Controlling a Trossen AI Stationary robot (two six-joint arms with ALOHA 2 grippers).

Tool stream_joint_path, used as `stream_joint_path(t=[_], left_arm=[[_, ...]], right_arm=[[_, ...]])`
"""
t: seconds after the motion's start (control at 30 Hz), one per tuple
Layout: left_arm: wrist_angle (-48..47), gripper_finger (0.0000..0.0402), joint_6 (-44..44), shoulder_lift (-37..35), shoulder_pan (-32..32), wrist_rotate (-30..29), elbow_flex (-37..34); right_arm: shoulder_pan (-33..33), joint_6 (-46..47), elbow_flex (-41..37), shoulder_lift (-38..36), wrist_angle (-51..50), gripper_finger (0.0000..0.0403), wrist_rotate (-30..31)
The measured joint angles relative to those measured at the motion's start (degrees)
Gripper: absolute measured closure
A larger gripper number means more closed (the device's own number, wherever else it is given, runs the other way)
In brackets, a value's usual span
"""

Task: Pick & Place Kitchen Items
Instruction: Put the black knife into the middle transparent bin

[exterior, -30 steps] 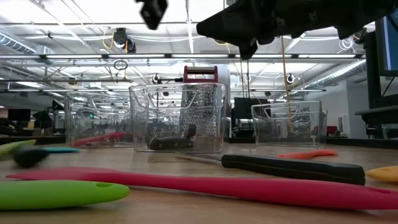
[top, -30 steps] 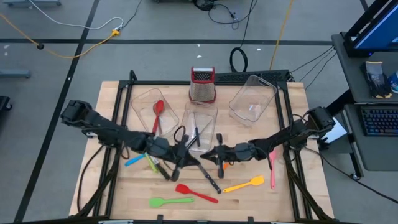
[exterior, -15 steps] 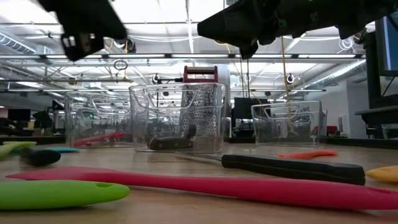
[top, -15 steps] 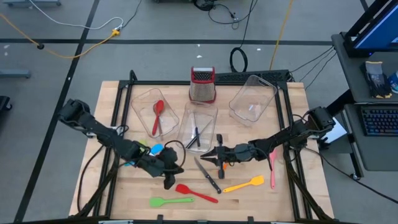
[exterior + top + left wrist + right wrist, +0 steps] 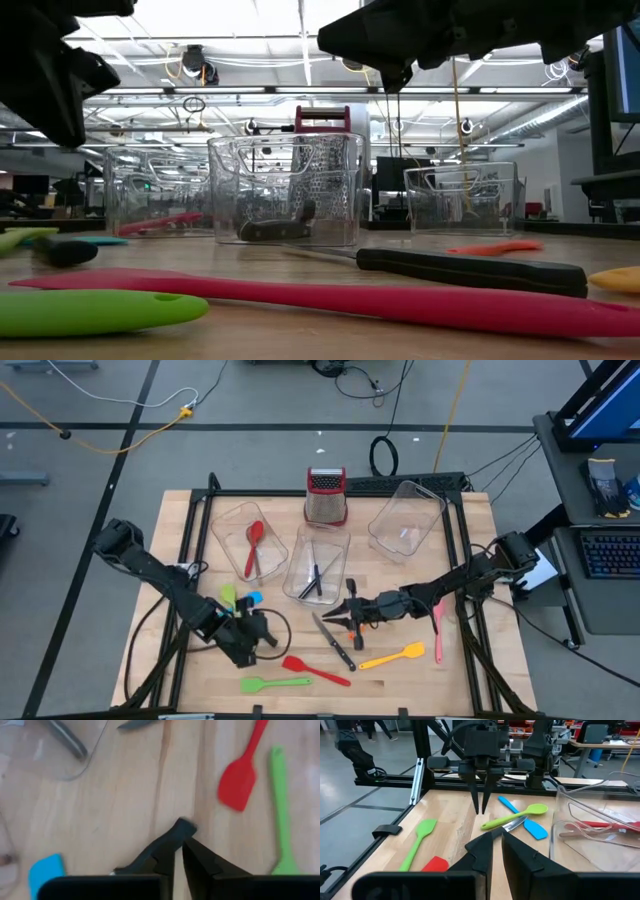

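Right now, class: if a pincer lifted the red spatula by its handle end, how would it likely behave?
The red spatula looks slim, so probably light. Its long handle with a broad blade suggests the blade end would droop. It lies flat, so it is unlikely to roll if pushed.

Table (image 5: 420,680): pale wood planks, matt. Tubs (image 5: 320,560): clear glossy plastic. Grater (image 5: 325,505): perforated steel, red top. Red spatula (image 5: 315,670): smooth, matt. Knife handle (image 5: 470,272): matt black.
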Motion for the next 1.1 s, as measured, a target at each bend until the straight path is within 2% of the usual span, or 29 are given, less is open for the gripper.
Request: stream_joint_path(t=[0.2, 0.43, 0.57, 0.83, 0.97, 1.1], left_arm=[[-0.35, 0.029, 5.01, 1.76, -0.62, -1.96, 0.0], [-0.42, 0.0192, 12.09, 8.34, -0.63, -1.28, 0.0], [-0.71, 0.0152, 14.73, 11.87, -0.63, -1.19, 0.0], [-0.86, 0.0118, 16.65, 14.4, 0.59, -1.26, 0.18], [-0.6, 0.0117, 22.1, 14.38, 1.58, -0.56, 0.2], [0.08, 0.0117, 29.47, 14.38, 4.09, 3.79, 0.24]], right_arm=[[0.0, 0.02, 0.0, 0.02, 0.2, 0.0362, 0.02], [0.0, 0.34, 0.0, 0.02, 0.69, 0.0361, 0.07], [0.0, 0.42, 0.0, 0.02, 0.68, 0.0358, 0.07], [-0.02, 0.44, 0.0, 0.02, 0.73, 0.0357, 0.09], [-0.02, 0.46, 0.0, 0.02, 1.07, 0.0357, 0.07], [-0.02, 0.46, 0.0, 0.02, 1.09, 0.0357, 0.07]])
